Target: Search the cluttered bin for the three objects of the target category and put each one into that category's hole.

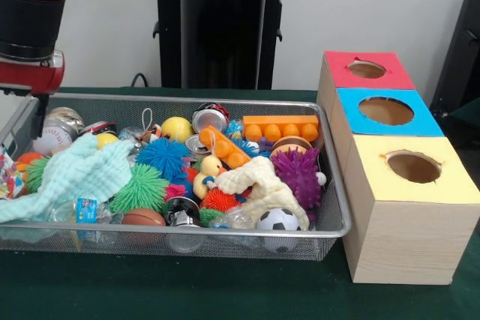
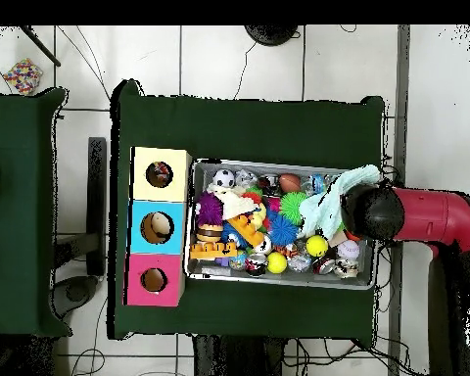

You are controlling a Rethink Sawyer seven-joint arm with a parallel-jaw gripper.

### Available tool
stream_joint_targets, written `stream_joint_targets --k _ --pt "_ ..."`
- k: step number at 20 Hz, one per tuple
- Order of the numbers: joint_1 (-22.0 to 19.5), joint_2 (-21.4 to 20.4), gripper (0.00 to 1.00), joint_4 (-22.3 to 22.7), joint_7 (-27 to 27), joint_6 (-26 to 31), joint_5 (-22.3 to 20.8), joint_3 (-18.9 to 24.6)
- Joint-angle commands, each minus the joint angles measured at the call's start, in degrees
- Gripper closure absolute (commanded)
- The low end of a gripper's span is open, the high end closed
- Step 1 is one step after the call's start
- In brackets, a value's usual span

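The silver wire-mesh bin (image 1: 334, 185) is full of toys; it also shows in the overhead view (image 2: 366, 276). A white cloth with multicoloured dots (image 1: 7, 174) shows at the bin's left end, cut off by the picture's edge. A mint green cloth (image 1: 75, 174) (image 2: 332, 201) lies beside it, and a cream cloth (image 1: 262, 185) lies near the right end. My gripper (image 1: 34, 110) hangs over the bin's left end, just above the dotted cloth; its state is hidden. The arm's head (image 2: 376, 212) covers it from above. The yellow-topped box's hole (image 1: 413, 166) (image 2: 160, 174) is apart from the gripper.
The blue-topped box (image 1: 431, 121) and the red-topped box (image 1: 397, 76) stand in a row behind the yellow one. Spiky balls, a soccer ball (image 1: 279, 219), an orange block (image 1: 281, 127) and tins crowd the bin. A small multicoloured thing (image 2: 22, 73) lies on the floor.
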Motion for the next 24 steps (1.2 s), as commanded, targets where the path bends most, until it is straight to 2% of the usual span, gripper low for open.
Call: stream_joint_targets --k 1,24 --pt "0.0 1.2 0.0 6.5 -14.2 -0.5 -4.2 5.2" --pt "-0.5 7.6 0.0 1.6 -13.0 -3.4 -8.4 6.3"
